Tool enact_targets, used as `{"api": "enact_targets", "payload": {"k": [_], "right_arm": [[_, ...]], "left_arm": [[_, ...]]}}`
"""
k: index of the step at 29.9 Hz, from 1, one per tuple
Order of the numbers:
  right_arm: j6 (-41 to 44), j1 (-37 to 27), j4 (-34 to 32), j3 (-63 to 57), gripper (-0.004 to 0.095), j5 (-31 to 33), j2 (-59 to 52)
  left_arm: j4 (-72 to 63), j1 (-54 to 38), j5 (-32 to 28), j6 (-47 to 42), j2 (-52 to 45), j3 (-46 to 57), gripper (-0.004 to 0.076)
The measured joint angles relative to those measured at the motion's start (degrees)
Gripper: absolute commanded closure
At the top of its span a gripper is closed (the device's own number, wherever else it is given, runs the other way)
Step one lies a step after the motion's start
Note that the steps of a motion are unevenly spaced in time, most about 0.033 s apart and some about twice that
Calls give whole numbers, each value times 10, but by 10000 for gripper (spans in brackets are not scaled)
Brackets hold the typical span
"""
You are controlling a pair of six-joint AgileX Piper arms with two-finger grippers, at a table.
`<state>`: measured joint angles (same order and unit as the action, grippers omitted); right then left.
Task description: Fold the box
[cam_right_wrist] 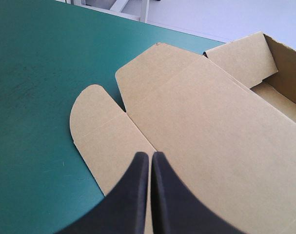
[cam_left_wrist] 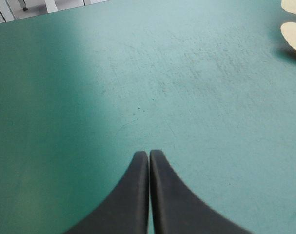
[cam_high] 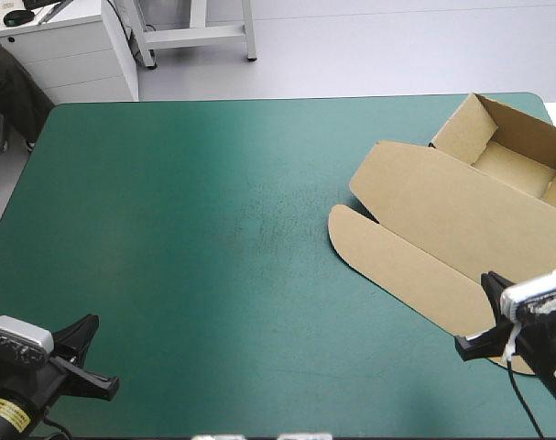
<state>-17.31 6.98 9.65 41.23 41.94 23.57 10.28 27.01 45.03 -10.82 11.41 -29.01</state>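
High view, brown box at the tabletop's far right corner, tray walls raised, lid flat, left wrist view, left tool shut over teal-green tabletop, right wrist view, right tool closed over the lid.

Teal-green table w/ brown box, open tray at right, lid flat.

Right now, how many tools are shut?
2. The left tool is over bare cover by the near left corner; the right tool is over the box lid. None hidden.
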Motion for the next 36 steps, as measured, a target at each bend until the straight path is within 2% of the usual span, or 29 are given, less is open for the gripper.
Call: {"api": "enact_targets", "payload": {"k": [8,15,21,36], "right_arm": [[0,0,32,-125,909,-25,-131],[14,0,36,-174,909,-24,-233],[24,0,35,-178,909,5,-243],[52,0,19,-178,909,8,-244]], "left_arm": [[11,0,-10,14,-53,22,734],[24,0,-24,15,-56,55,734],[24,0,-35,15,-56,62,734],[26,0,-26,15,-56,62,734]]}}
